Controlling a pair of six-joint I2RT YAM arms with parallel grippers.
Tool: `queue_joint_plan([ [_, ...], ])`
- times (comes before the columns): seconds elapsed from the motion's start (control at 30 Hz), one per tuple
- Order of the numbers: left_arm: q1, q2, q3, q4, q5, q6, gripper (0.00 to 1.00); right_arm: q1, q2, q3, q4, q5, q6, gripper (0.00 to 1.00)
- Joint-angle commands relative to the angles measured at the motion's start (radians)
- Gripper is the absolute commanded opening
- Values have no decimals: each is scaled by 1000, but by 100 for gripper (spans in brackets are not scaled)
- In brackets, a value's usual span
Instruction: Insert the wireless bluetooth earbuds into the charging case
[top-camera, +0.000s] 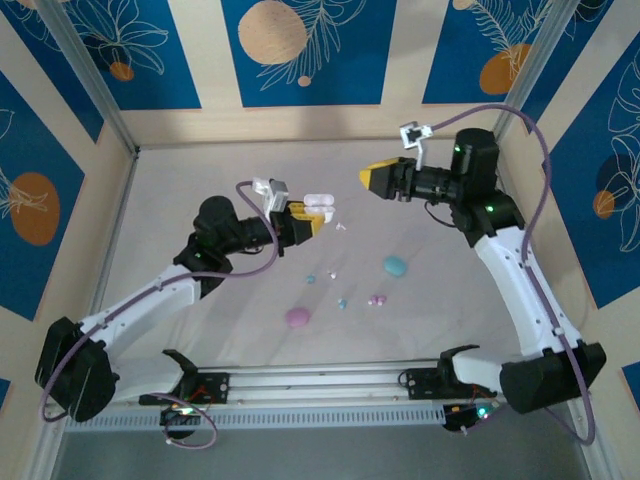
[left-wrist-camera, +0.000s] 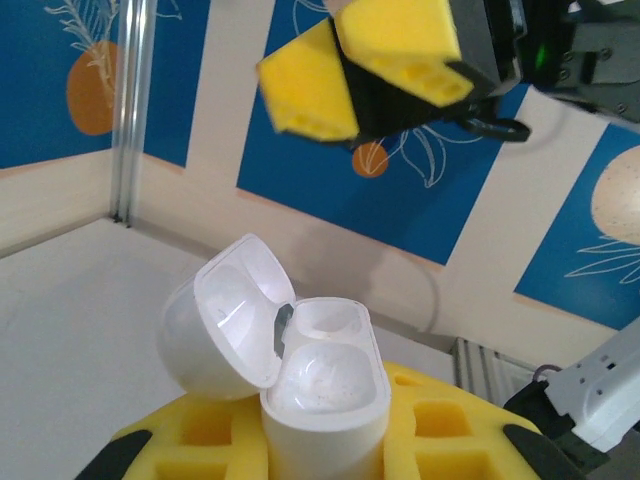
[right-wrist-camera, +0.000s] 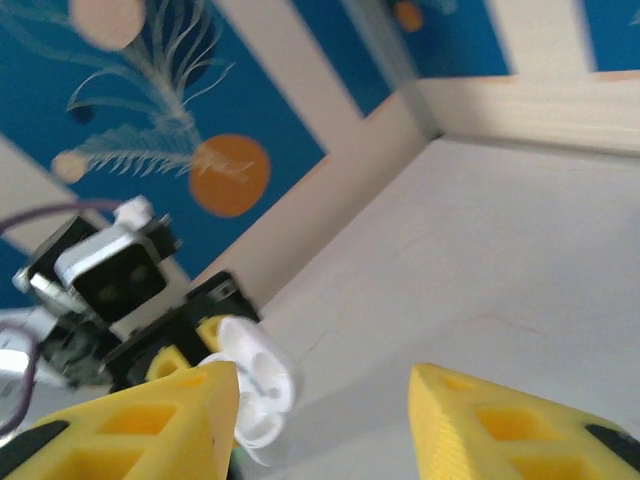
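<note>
Counter (top-camera: 190, 170): pale, shut in on three sides by blue-patterned walls (top-camera: 150, 60). We count bare surface along the left and far edges, and more to the right of the teal case (top-camera: 394, 265).

Left gripper (top-camera: 303, 221): closed on the white charging case (top-camera: 318, 207), whose lid is hinged open.

Right gripper (top-camera: 372, 178): jaws apart with nothing between them, just right of the held case and not touching it.

White earbuds (top-camera: 340, 227): on the counter just beside the held case.

Teal earbuds (top-camera: 311, 278) and pink earbuds (top-camera: 378, 299): scattered mid-counter, nearer the arm bases.

Pink case (top-camera: 297, 317): lies among the scattered earbuds, as does the teal case, both well apart from either gripper.
</note>
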Motion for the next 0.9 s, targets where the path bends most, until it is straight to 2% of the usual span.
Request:
queue_joint_plan([
  [0.0,-1,-60,-24,3,-55,46,12,-45,42,-31,-156,200,41,44],
  [0.13,-1,-102,-52,-19,-82,45,12,-80,214,1,-323,213,-38,39],
  [0.23,0,-137,-73,-24,-108,40,11,-55,382,66,-399,238,-133,38],
  [0.47,0,-214,-74,-91,-145,56,10,85,756,321,-568,475,-385,42],
  [0.57,-1,-243,-62,-133,-156,59,10,139,868,420,-599,588,-458,45],
  [0.67,-1,-276,-59,-185,-167,70,10,183,954,494,-604,646,-527,47],
  [0.87,-1,-333,-72,-220,-192,79,10,229,1080,648,-669,656,-600,48],
])
